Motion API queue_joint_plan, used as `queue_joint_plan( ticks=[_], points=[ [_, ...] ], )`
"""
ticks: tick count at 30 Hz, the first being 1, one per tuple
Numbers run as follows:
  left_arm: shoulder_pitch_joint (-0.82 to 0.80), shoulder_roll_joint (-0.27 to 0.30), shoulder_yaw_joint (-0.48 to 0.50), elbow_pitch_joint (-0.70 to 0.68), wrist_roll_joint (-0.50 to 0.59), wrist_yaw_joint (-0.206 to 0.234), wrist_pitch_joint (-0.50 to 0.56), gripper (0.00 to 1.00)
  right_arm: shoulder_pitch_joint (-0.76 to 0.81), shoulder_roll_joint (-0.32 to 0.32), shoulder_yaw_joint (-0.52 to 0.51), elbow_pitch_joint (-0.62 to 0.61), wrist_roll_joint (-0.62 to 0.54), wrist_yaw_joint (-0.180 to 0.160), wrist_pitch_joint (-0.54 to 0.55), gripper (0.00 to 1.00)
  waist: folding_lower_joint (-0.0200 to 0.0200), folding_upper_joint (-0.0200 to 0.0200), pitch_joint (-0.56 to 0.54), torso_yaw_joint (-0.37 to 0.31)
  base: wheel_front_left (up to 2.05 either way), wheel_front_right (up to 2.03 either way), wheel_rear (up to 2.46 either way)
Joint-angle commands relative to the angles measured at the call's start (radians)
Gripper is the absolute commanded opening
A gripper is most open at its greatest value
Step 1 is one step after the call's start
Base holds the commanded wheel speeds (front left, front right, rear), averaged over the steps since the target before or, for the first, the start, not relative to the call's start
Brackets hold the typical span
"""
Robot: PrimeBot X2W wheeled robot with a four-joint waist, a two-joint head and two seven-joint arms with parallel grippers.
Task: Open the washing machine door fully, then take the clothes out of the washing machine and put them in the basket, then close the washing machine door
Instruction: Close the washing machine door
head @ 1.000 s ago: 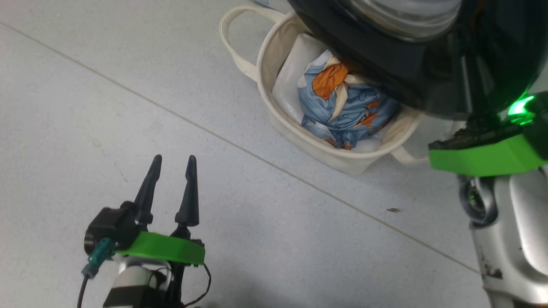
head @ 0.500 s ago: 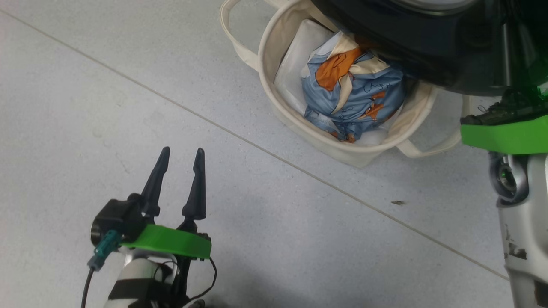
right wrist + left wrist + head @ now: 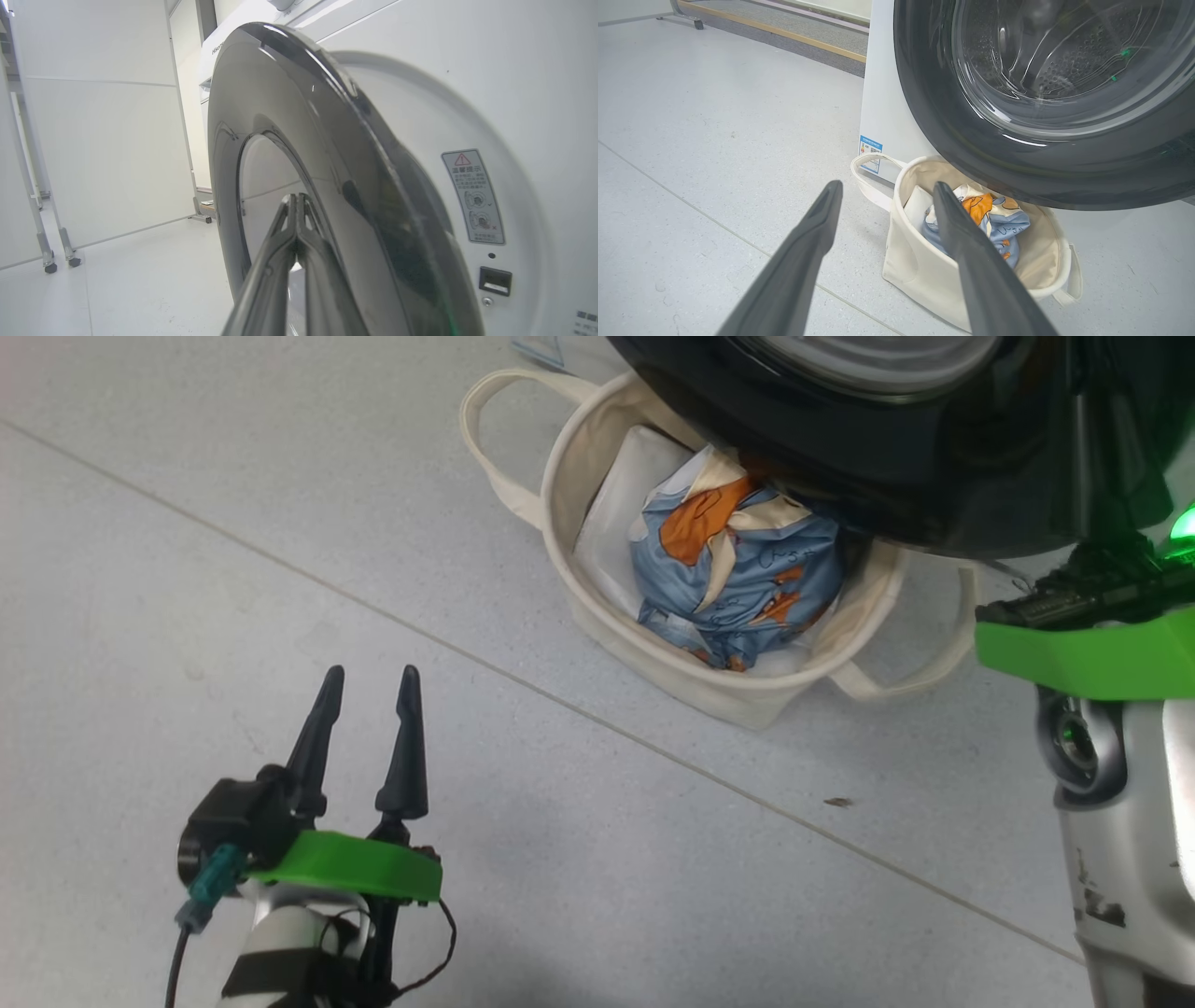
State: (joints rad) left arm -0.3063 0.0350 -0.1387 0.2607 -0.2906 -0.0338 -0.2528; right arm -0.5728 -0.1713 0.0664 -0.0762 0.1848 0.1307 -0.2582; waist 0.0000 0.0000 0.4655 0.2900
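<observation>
The right gripper (image 3: 294, 198) has its two fingers pressed together into one blunt point. It holds nothing and is aimed at the outer face of the washing machine door (image 3: 280, 107); whether the tips touch the glass I cannot tell. Shut like that, the fingers serve as a stiff pusher, which suits the closing step. To this gripper's right the door's edge stands off the washing machine (image 3: 490, 84), leaving the latch slot (image 3: 495, 281) uncovered (so the door is not yet home). The left gripper (image 3: 371, 674) hangs with its fingers apart and empty above the floor (image 3: 187, 569), likely parked clear of the door's swing. Ahead of it and to its right sits the basket (image 3: 644, 658), with the clothes (image 3: 738, 579) inside, tucked partly under the door's lower rim.
</observation>
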Motion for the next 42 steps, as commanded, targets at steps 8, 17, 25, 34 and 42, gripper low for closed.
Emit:
queue_joint_plan(
  ticks=[8,17,25,34,42],
  points=[
    [0.016,0.015,0.044,-0.020,0.013,-0.012,-0.009,1.00,0.007,0.011,-0.056,-0.005,0.011,0.000,-0.004,0.00,0.0000,0.0000,-0.001,-0.019,0.00,0.00,0.00],
    [0.004,0.015,0.033,-0.020,0.007,-0.007,-0.009,1.00,-0.062,-0.027,-0.105,0.068,0.042,0.000,-0.004,0.00,0.0000,0.0000,0.038,-0.002,0.00,0.00,0.00],
    [-0.005,0.015,0.012,-0.020,-0.002,0.000,-0.009,1.00,-0.150,-0.052,-0.162,0.140,0.073,0.000,-0.004,0.00,0.0000,0.0000,0.070,0.021,0.00,0.00,0.00],
    [-0.012,0.015,0.002,-0.021,0.000,0.004,-0.009,1.00,-0.234,-0.070,-0.212,0.230,0.112,0.000,-0.004,0.00,0.0000,0.0000,0.092,0.038,0.00,0.00,0.00],
    [-0.019,0.015,0.017,-0.042,-0.012,0.008,-0.009,1.00,-0.283,-0.084,-0.220,0.259,0.118,0.000,-0.004,0.00,0.0000,0.0000,0.114,0.044,0.00,0.00,0.00]
  ],
)
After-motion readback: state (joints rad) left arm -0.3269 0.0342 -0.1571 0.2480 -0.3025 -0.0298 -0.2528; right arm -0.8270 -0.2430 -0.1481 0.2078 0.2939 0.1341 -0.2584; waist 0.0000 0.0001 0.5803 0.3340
